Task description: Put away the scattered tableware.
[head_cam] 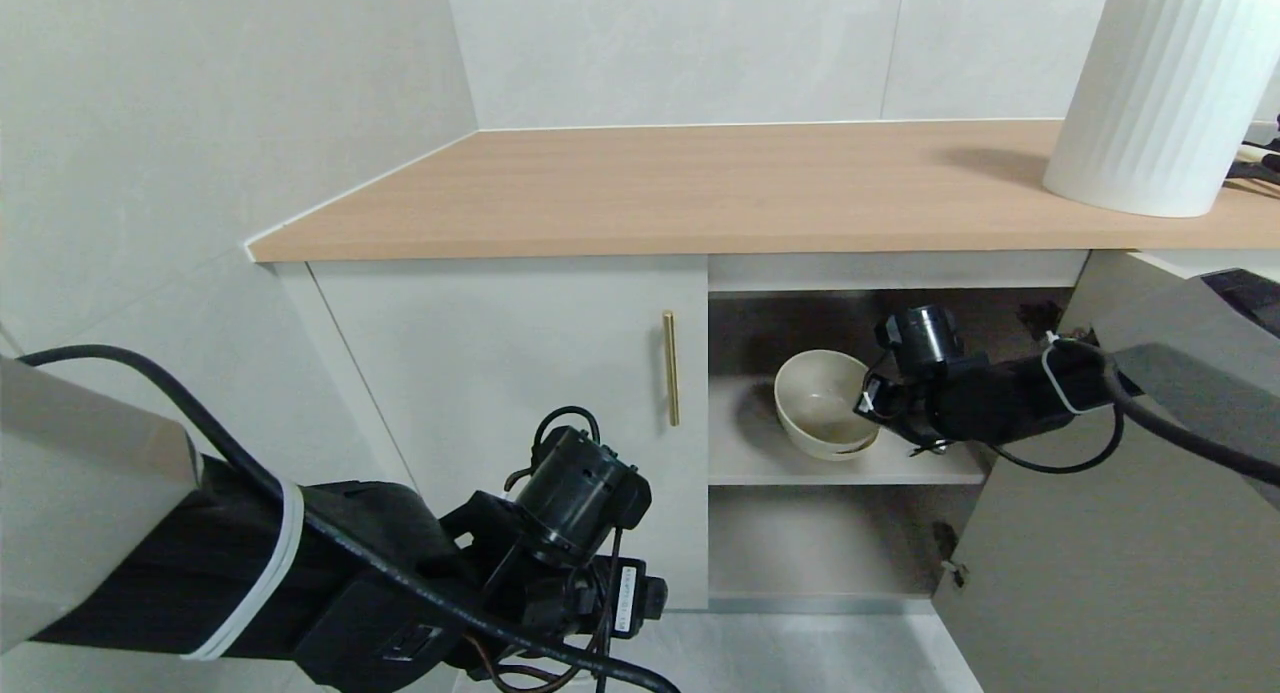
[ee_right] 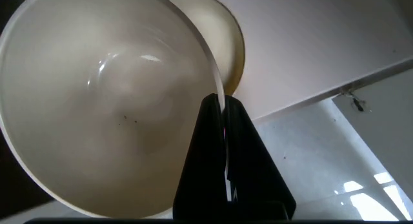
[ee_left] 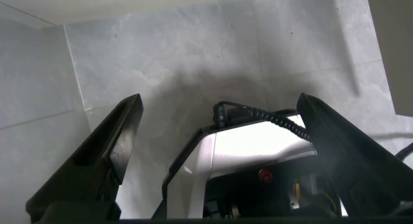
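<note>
A cream bowl (head_cam: 822, 405) leans tilted on the middle shelf (head_cam: 760, 458) inside the open cabinet. My right gripper (head_cam: 868, 405) reaches in from the right and is shut on the bowl's rim. In the right wrist view the bowl (ee_right: 110, 101) is close up, with the right gripper (ee_right: 222, 111) pinching its edge; the rim of a second cream dish (ee_right: 226, 37) shows behind it. My left gripper (ee_left: 219, 153) hangs low over the grey floor tiles, in front of the shut left cabinet door (head_cam: 510, 393), open with nothing between its fingers.
The right cabinet door (head_cam: 1100, 573) stands open beside my right arm. A gold handle (head_cam: 670, 368) is on the shut door. A tall white ribbed container (head_cam: 1160, 93) stands on the wooden countertop (head_cam: 700, 183). The bottom compartment (head_cam: 820, 543) has free room.
</note>
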Tool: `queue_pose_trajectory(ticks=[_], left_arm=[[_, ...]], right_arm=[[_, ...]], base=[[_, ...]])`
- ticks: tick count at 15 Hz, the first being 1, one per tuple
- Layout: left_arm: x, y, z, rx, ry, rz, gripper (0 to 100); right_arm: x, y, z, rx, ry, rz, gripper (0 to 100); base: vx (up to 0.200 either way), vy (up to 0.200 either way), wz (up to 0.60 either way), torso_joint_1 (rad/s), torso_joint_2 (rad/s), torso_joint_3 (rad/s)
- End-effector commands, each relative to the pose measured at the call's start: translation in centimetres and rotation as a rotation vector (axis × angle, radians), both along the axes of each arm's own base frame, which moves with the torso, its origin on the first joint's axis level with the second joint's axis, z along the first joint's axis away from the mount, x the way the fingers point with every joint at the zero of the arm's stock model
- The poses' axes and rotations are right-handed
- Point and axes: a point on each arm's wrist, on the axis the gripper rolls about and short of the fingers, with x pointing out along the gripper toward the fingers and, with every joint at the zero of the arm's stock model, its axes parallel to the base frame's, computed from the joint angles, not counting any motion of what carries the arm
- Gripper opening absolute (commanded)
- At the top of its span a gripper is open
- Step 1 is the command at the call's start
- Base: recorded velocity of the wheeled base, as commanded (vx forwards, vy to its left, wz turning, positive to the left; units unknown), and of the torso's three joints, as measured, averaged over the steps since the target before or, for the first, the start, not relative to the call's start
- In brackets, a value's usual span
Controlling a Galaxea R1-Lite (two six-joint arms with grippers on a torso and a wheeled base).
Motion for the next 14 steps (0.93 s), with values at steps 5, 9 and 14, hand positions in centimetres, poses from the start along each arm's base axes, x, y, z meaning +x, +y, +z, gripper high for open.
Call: queue_pose_trajectory(ticks=[5, 9, 14], left_arm=[[0.0, 0.0, 0.0, -0.001, 0.000, 0.000, 100], [0.0, 0.0, 0.0, -0.001, 0.000, 0.000, 100], [0.0, 0.0, -0.1, 0.002, 0.002, 0.000, 100]], right_arm=[[1.8, -0.8, -2.1, 0.004, 0.012, -0.052, 0], [2.4, -1.0, -2.6, 0.006, 0.012, -0.064, 0], [3.1, -1.2, -2.8, 0.016, -0.002, -0.083, 0]], base=[[0.000, 0.000, 0.00, 0.000, 0.00, 0.000], [0.000, 0.000, 0.00, 0.000, 0.00, 0.000], [0.000, 0.000, 0.00, 0.000, 0.00, 0.000]])
